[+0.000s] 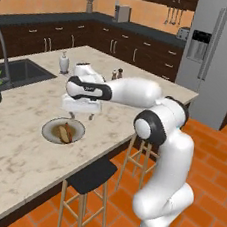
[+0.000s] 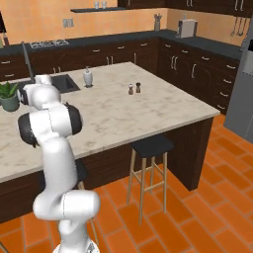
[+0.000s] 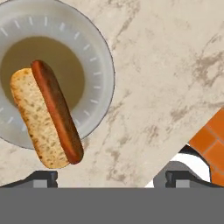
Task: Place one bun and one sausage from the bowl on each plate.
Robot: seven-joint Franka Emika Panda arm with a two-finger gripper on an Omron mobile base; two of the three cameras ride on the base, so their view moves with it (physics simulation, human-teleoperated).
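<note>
Gripper [image 1: 81, 115] hangs wide open and empty above the counter [image 3: 166, 65]; the grey plate [image 3: 98, 57], bearing bun [image 3: 33, 127] and sausage [image 3: 57, 111], lies just beyond its left fingertip [image 3: 41, 177].

We see a beige marble-look stone table [image 3: 166, 65], smooth and faintly veined. On it the round grey plate with an olive-brown centre [image 3: 98, 61] looks like glazed ceramic, matt. The pale bun [image 3: 33, 122] has a rough, speckled crust; the brown sausage [image 3: 57, 109] is smooth and glossy. The floor of orange tiles [image 1: 207, 147] looks matt.
</note>
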